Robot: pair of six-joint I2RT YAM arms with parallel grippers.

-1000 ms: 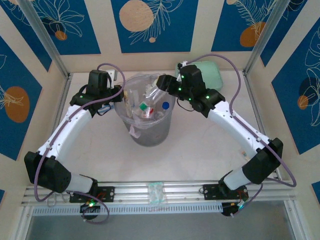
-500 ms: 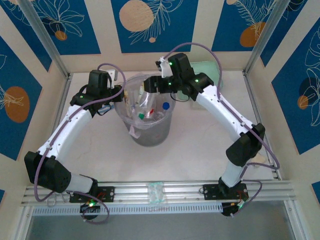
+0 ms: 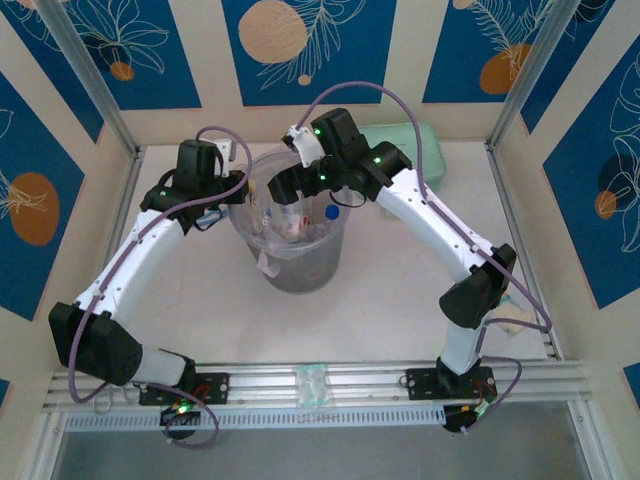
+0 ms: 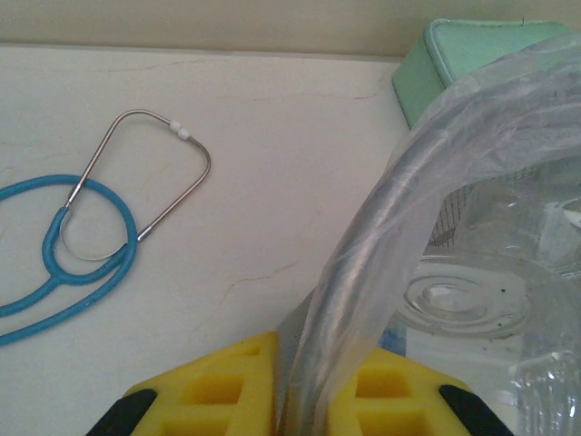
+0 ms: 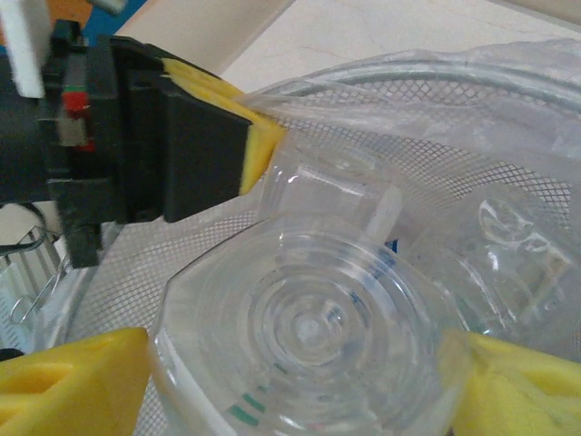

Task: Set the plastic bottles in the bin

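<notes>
Left gripper [image 4: 304,386]: yellow pads [image 4: 227,381] pressed together on bin [image 3: 300,265] rim plus bag liner [image 4: 472,118], far-left side. Guess is it steadies bucket and stops liner sagging in. Blue stethoscope [image 4: 91,236] on table [image 3: 400,290] just beyond, apart. Bin mid-table, several bottles [image 3: 300,215] inside. Right gripper [image 3: 284,186] over mouth, clear bottle [image 5: 309,331] base-on between its pads; can't tell if squeezed or loose. Rim wide all round, drop looks easy. Mint case [image 3: 420,148] far right, close by arm; open table nearer for pulling back.

Clear bottle [image 5: 309,336] base-on between yellow fingers [image 5: 73,381], above lined mesh bin [image 5: 436,100]
</notes>
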